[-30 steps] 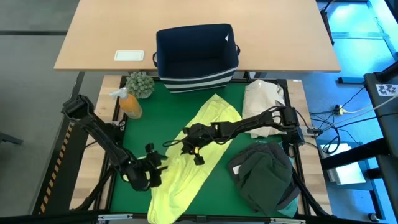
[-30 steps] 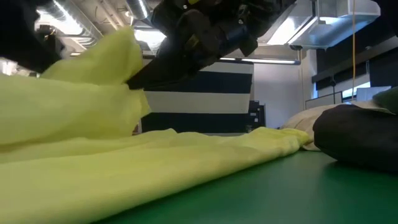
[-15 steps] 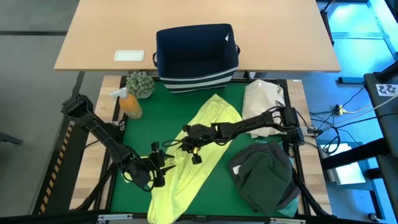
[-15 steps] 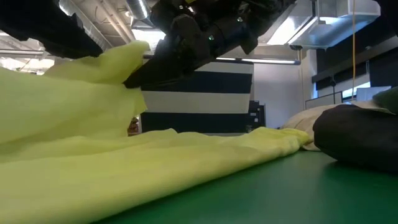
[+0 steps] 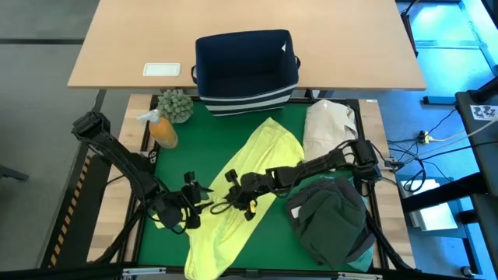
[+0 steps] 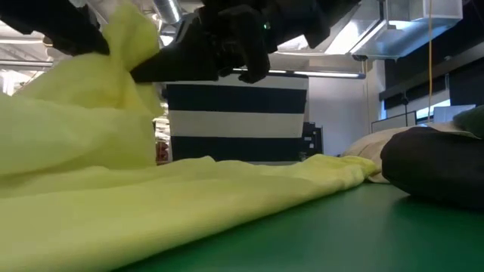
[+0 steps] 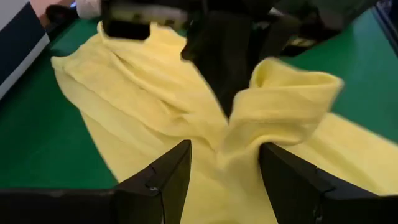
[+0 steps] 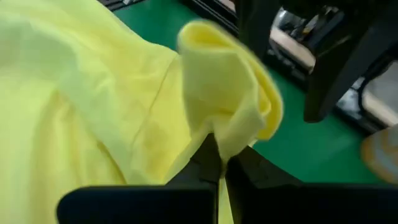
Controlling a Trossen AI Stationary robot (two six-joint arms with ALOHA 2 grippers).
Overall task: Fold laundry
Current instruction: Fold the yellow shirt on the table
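Landmark: the yellow-green shirt [image 5: 241, 201], spread in a long diagonal strip across the green counter [image 5: 171, 167].
Right pincer: [image 5: 226, 207] over the shirt's middle, fingers pressed together on a raised fold of the yellow cloth; the right wrist view shows the pinched fabric bunched up just above the tips.
Left pincer: [image 5: 194, 204] at the shirt's near left edge, facing the right one, jaws apart with the cloth lying between them; I cannot tell whether it grips.
Dark garments: a charcoal and olive heap [image 5: 331, 222] to the right of the shirt, on the counter's near right corner.
Cream bundle: [image 5: 328, 128] beyond that heap.
Navy bin: [image 5: 246, 70] beyond the shirt's far end, striped base facing the counter.
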